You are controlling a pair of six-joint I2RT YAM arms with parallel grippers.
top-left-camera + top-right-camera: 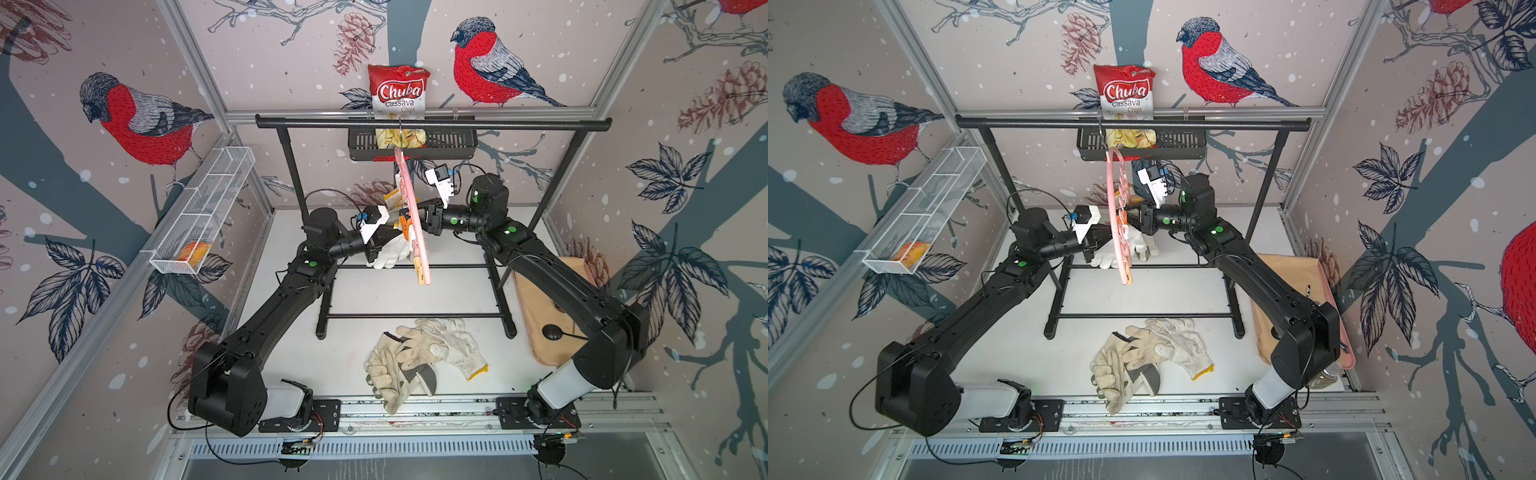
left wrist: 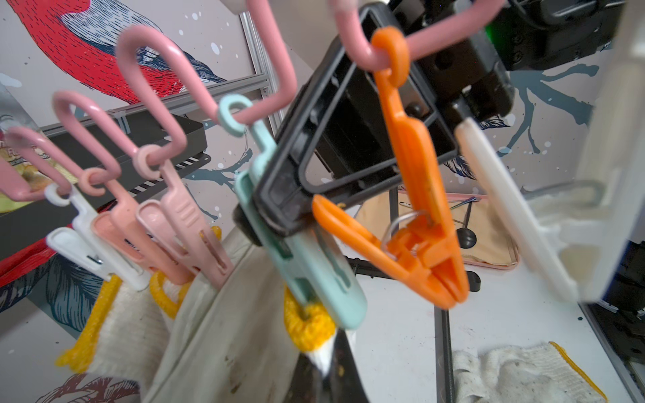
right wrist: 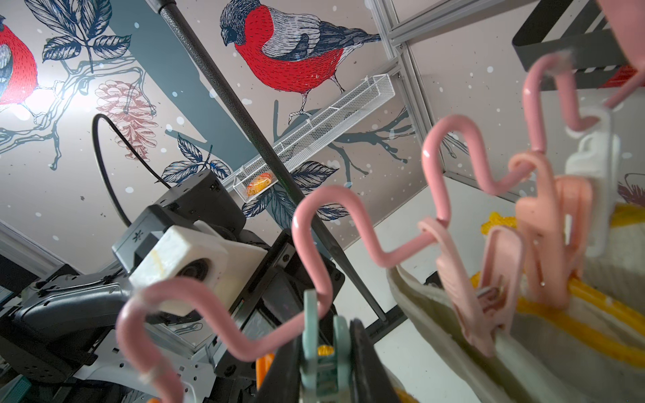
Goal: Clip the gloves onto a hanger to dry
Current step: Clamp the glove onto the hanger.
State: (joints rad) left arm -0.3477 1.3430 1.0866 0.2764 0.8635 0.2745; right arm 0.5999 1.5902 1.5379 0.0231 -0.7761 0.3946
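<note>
The pink hanger [image 1: 417, 232] [image 1: 1115, 216] hangs by its hook from the black rack's top bar. Gloves [image 2: 223, 331] hang clipped under its pink and white clothespins. My left gripper [image 2: 327, 359] is shut on a knit glove's yellow-edged cuff [image 2: 310, 326] and holds it up in the mouth of the teal clothespin [image 2: 314, 275]. My right gripper [image 3: 326, 352] is shut on that teal clothespin [image 3: 324, 366], one black finger on each handle. Several more gloves [image 1: 419, 357] [image 1: 1150, 353] lie in a heap near the table's front edge.
An orange clothespin [image 2: 419, 223] hangs empty beside the teal one. The black rack [image 1: 432, 124] straddles the table's middle. Behind it a black basket [image 1: 449, 143] holds a chips bag [image 1: 399, 91]. A white wire basket [image 1: 203, 212] is on the left wall. A tan pad [image 1: 540, 316] lies at the right.
</note>
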